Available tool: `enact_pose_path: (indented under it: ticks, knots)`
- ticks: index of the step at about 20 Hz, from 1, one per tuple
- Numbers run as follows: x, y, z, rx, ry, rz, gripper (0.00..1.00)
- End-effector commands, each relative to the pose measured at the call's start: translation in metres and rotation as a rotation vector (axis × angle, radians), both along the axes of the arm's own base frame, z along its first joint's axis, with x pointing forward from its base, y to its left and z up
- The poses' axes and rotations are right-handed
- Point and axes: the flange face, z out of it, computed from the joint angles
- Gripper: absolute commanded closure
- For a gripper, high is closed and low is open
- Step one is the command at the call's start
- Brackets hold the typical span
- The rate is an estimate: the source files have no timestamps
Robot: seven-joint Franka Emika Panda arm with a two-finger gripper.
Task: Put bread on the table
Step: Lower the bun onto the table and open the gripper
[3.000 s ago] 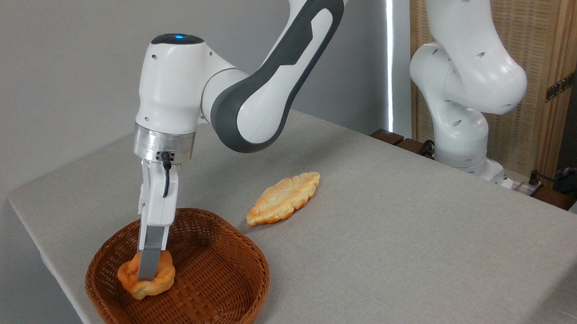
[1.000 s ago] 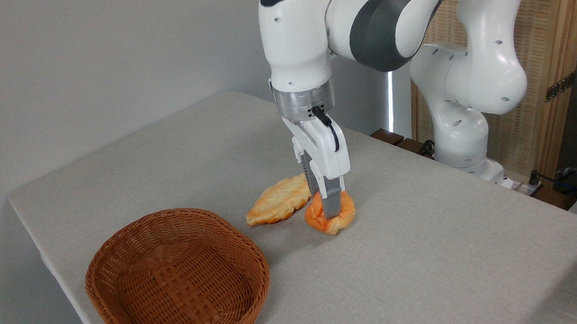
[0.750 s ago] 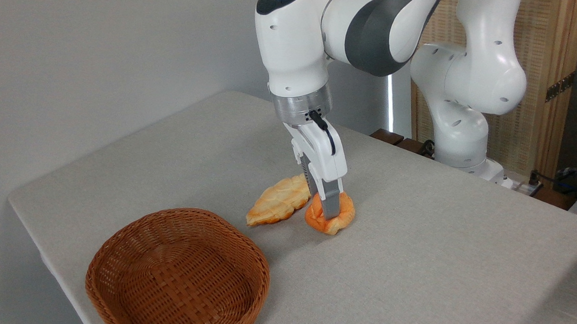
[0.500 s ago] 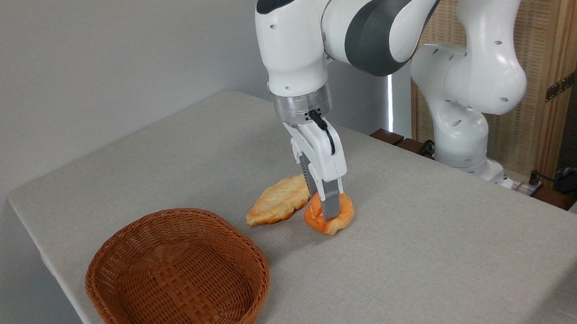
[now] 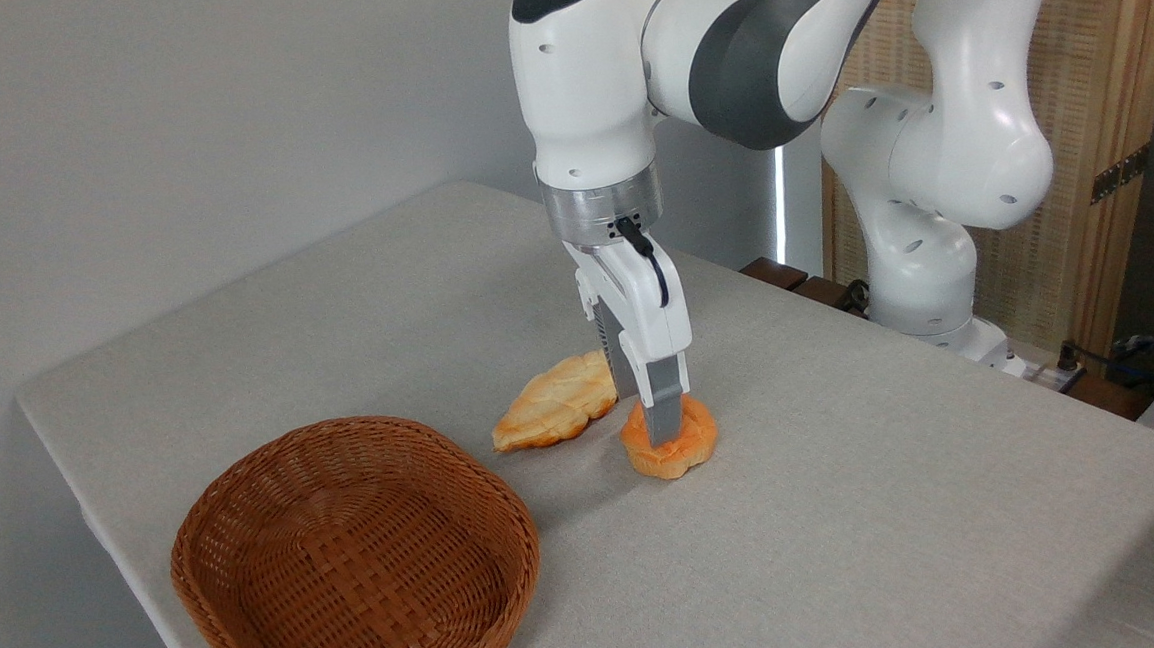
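I see the bread (image 5: 671, 441), a small orange-golden bun, lying flat on the table (image 5: 849, 508) near its middle, its underside resting on the grey cloth. My gripper (image 5: 649, 418) points straight down over it. The near finger (image 5: 661, 421) crosses the front of the bun's top and the far finger sits behind it at about 11 o'clock, with a visible gap between them. The fingers look parted, but from this angle I cannot tell whether they have let go of the bun or are pressing it. A flat, leaf-shaped pale pastry (image 5: 556, 414) lies just beside the bun at 10 o'clock. The brown wicker basket (image 5: 354, 560) sits well apart at 8 o'clock, near the table's front-left edge.
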Motion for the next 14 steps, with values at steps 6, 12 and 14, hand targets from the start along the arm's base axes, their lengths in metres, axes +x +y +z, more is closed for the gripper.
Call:
enact_pose_path:
  ticks: [6, 12, 14]
  knots:
    - [0.033, -0.001, 0.063, -0.024, -0.105, 0.134, 0.00]
    - [0.080, -0.016, 0.116, -0.023, -0.065, 0.250, 0.00]
    - [0.091, -0.021, 0.124, -0.017, -0.058, 0.276, 0.00]
